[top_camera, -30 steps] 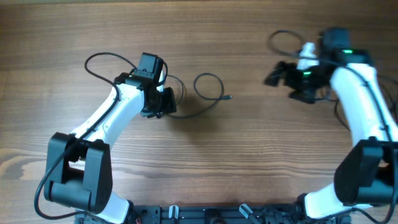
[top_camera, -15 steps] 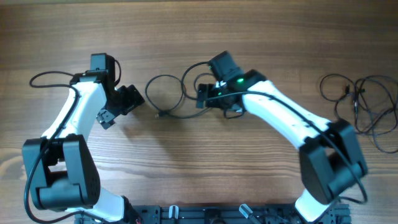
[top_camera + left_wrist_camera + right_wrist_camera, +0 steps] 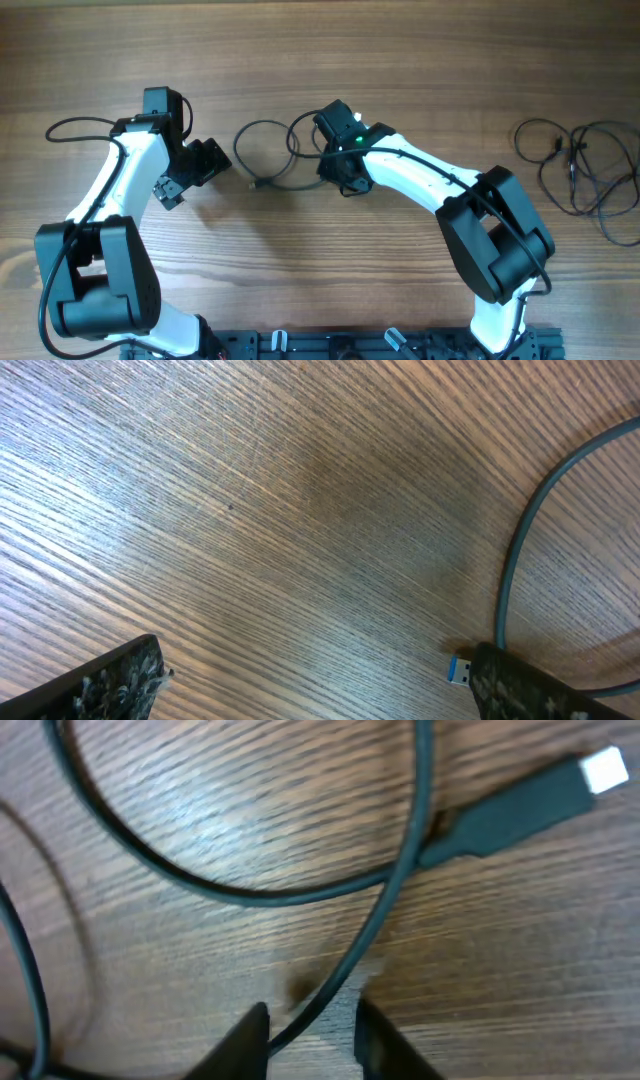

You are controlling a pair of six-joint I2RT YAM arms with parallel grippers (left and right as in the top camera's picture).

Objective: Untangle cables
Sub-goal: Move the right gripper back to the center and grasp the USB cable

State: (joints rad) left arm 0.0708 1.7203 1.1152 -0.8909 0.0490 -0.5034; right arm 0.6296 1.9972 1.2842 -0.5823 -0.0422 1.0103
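Overhead, mid-bench: right pincer has slid a touch toward the left edge since half a second back. It now sits on the cable at its right-hand loop. Loops and plug haven't moved. Left pincer is parked where it was, just left of the loops, jaws wide, holding nothing. Tangle by the right edge of the bench is unchanged, well apart from both arms.

Left wrist: left pincer is fully spread, with bare wood between the fingers. The cable curves down the right side. Its blue-tipped plug lies just beside the finger on that side; touching or not, can't tell.

Right wrist: this is the change that matters. Right pincer has drawn in from wide open to a narrow gap, with one strand running straight into it. A sliver of wood shows beside the strand, so I can't tell if it's clamped or only fenced in. Another strand crosses it higher up and ends in a second plug at top right.

Read: the grab at the crossing is under way and the left side is free to help. Only one cable lies apart from the tangle, so the task looks early. Risk: closing this near the crossing could catch both strands.
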